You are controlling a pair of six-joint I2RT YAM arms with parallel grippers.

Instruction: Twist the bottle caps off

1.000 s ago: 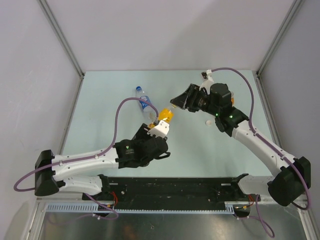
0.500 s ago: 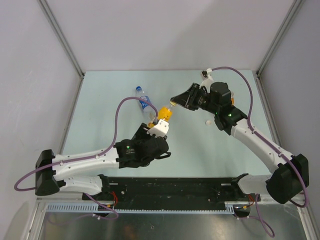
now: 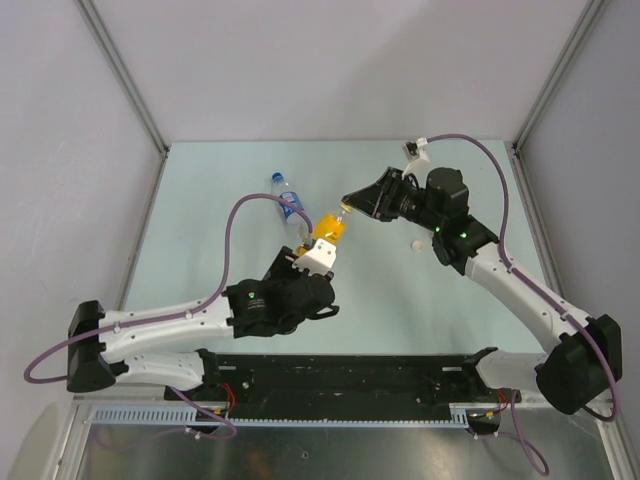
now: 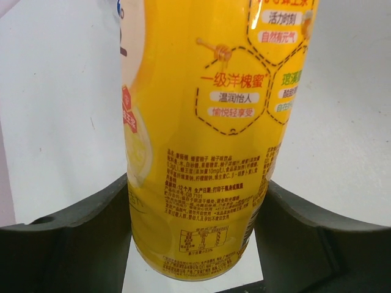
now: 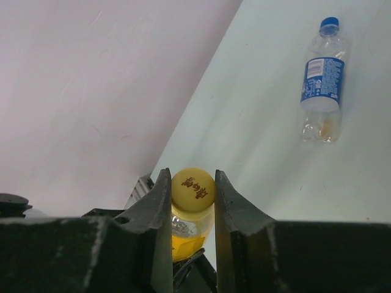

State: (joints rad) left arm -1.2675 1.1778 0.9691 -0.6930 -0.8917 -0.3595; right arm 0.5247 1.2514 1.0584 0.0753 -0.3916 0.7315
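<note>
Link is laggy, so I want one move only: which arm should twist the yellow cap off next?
Right. The right gripper has a finger on each side of the yellow cap, ready to turn it. The left gripper is clamped around the body of the yellow bottle and should probably just hold it steady.

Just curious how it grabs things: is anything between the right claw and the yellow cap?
Nothing visible. The right gripper flanks the yellow cap on both sides, apparently touching it; the left gripper holds the yellow bottle.
</note>
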